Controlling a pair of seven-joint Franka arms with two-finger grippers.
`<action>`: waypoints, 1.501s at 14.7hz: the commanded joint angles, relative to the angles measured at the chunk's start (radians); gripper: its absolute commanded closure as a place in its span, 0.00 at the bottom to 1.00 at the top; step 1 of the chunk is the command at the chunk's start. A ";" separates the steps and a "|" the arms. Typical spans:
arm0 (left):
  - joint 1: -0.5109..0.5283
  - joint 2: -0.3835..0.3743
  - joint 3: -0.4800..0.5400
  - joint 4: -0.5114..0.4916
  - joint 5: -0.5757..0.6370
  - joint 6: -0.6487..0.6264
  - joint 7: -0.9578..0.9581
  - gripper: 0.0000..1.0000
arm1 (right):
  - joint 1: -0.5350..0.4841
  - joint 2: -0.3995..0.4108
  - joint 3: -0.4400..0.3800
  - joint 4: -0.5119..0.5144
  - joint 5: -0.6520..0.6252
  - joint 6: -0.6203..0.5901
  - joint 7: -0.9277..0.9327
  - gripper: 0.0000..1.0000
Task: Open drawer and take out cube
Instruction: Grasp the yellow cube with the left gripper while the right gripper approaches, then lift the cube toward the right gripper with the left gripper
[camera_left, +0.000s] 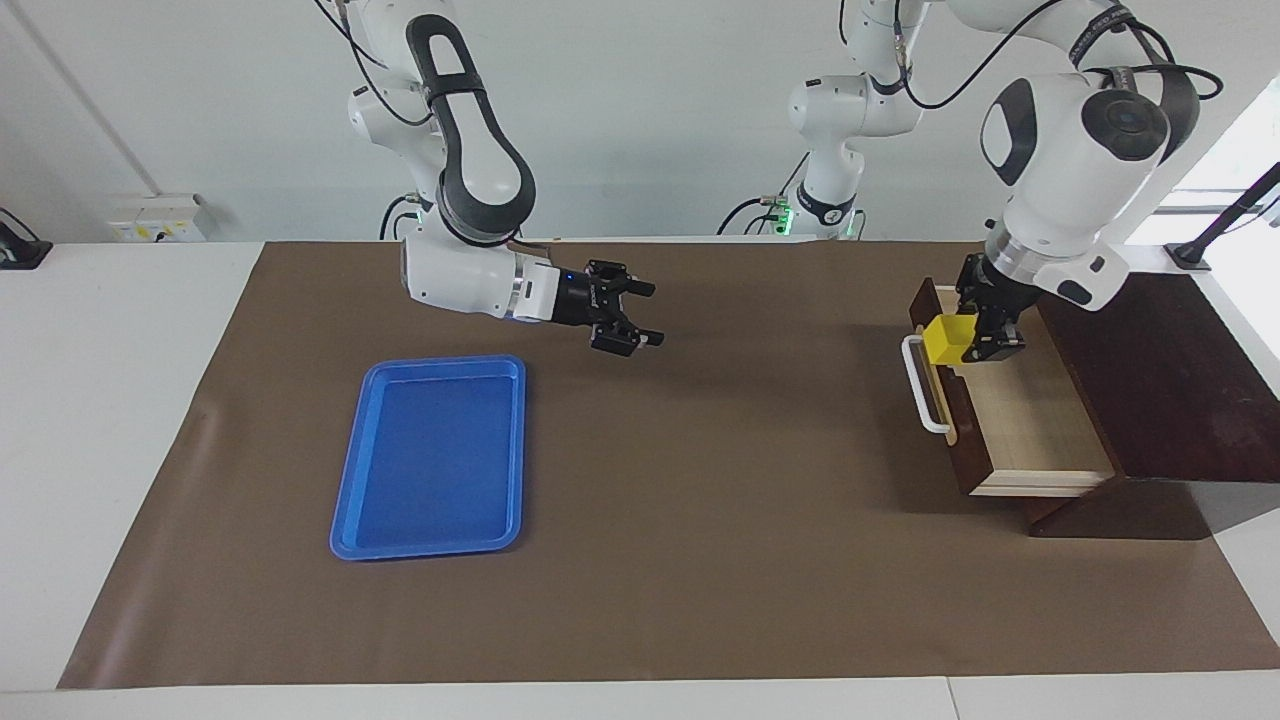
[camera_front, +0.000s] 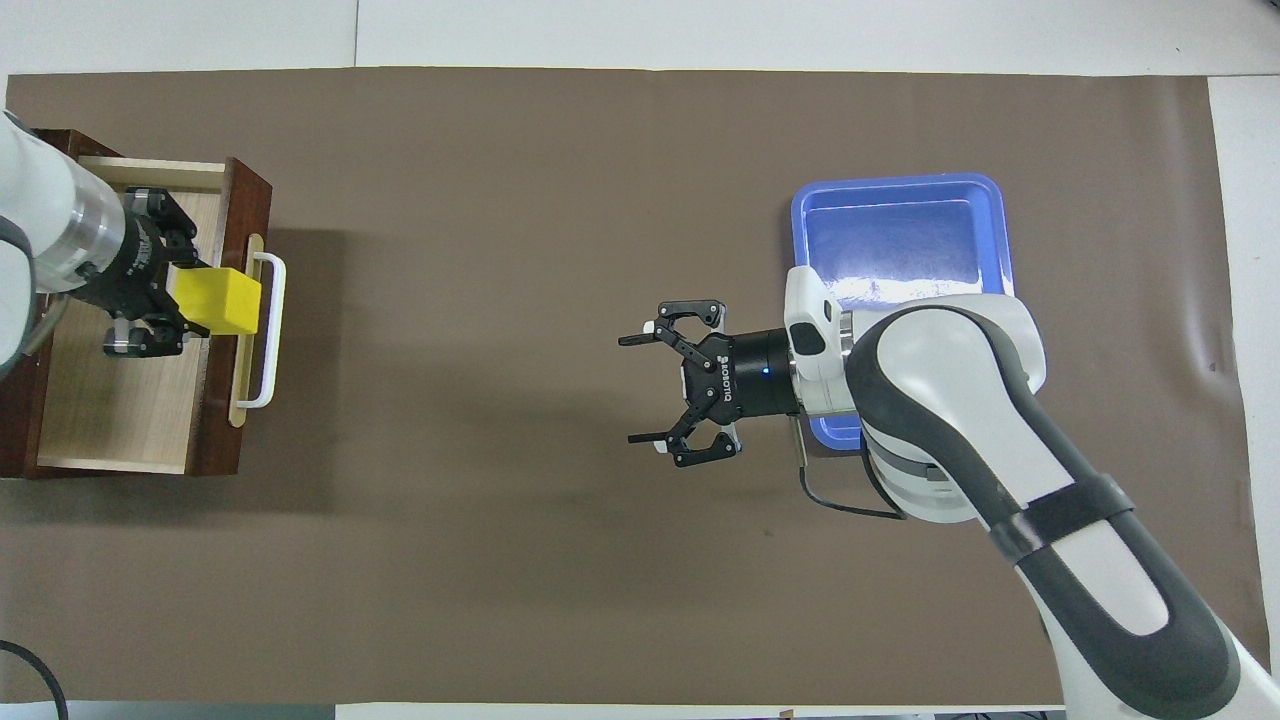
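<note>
The drawer (camera_left: 1030, 420) of the dark brown wooden box (camera_left: 1170, 380) is pulled open at the left arm's end of the table, showing its pale wood interior (camera_front: 120, 400) and white bar handle (camera_left: 925, 385). My left gripper (camera_left: 965, 340) is shut on the yellow cube (camera_left: 948, 338) and holds it just over the drawer's front panel. In the overhead view the cube (camera_front: 218, 302) sits between the left gripper's (camera_front: 195, 303) fingers, overlapping the drawer front. My right gripper (camera_left: 652, 313) is open and empty, in the air over the brown mat beside the blue tray; it also shows in the overhead view (camera_front: 632, 390).
A flat blue plastic tray (camera_left: 345, 480) lies on the brown mat toward the right arm's end of the table. In the overhead view its rim (camera_front: 900, 185) shows, and the right arm covers the part of it nearer to the robots.
</note>
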 joint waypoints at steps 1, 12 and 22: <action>-0.094 -0.010 0.012 -0.007 -0.012 -0.010 -0.206 1.00 | 0.038 0.009 0.005 0.043 0.003 0.027 -0.001 0.00; -0.252 -0.115 0.004 -0.220 -0.069 0.125 -0.360 1.00 | 0.163 0.095 0.013 0.121 0.004 0.214 0.095 0.00; -0.284 -0.139 0.006 -0.291 -0.103 0.238 -0.440 1.00 | 0.227 0.164 0.062 0.208 0.047 0.360 0.175 0.00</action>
